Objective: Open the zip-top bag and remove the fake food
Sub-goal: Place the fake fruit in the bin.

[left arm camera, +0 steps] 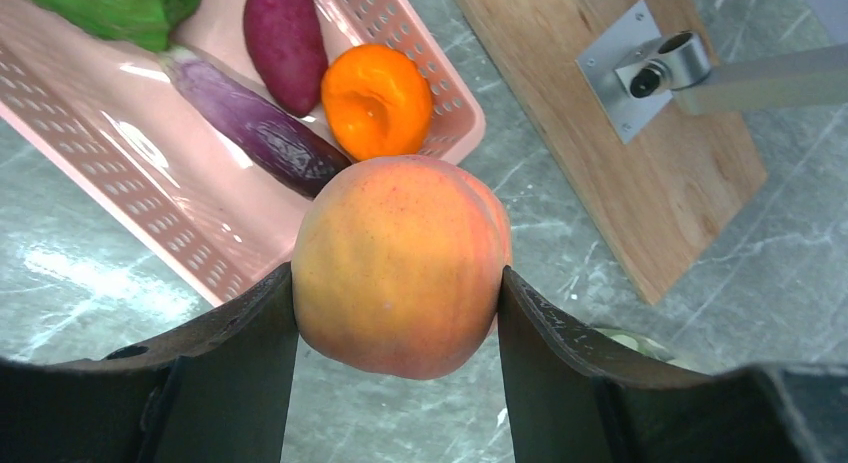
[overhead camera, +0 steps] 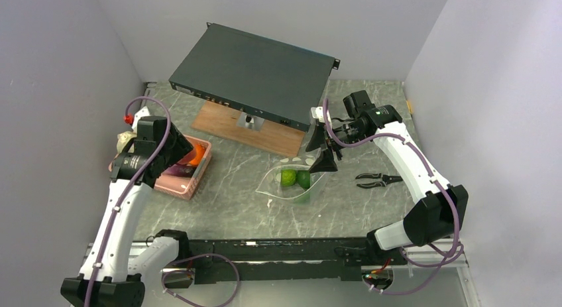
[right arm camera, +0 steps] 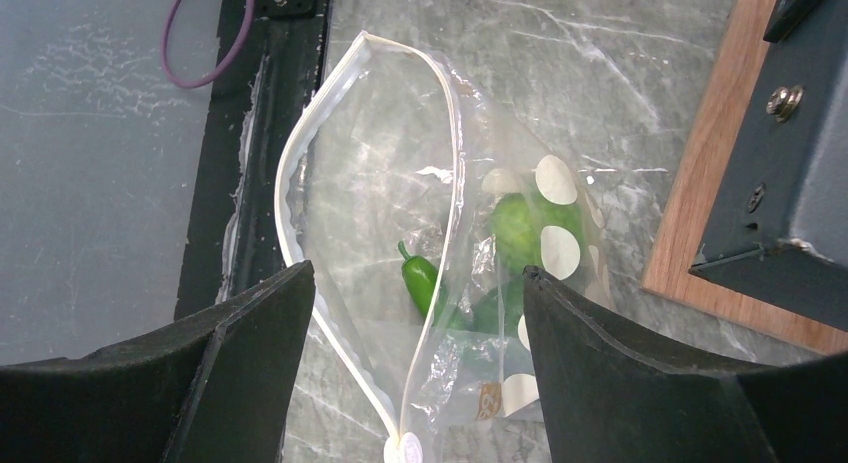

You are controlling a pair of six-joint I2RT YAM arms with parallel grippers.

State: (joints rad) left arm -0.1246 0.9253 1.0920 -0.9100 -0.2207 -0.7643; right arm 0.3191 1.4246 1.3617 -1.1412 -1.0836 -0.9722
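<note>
So, my left gripper (left arm camera: 398, 279) is clamped on a smooth, rounded orange-pink plastic peach (left arm camera: 400, 253), right at the rim of the pink perforated plastic basket (left arm camera: 150, 218) lying just ahead. My right gripper (right arm camera: 418, 273) hovers with jaws apart, straight above the clear crinkly zip-top bag (right arm camera: 370, 153) on the grey marbled bench (right arm camera: 560, 63). The bag's mouth gapes toward the bench's near edge with glossy green fake food pieces (right arm camera: 515, 223) deep inside, so right's nearer.
</note>
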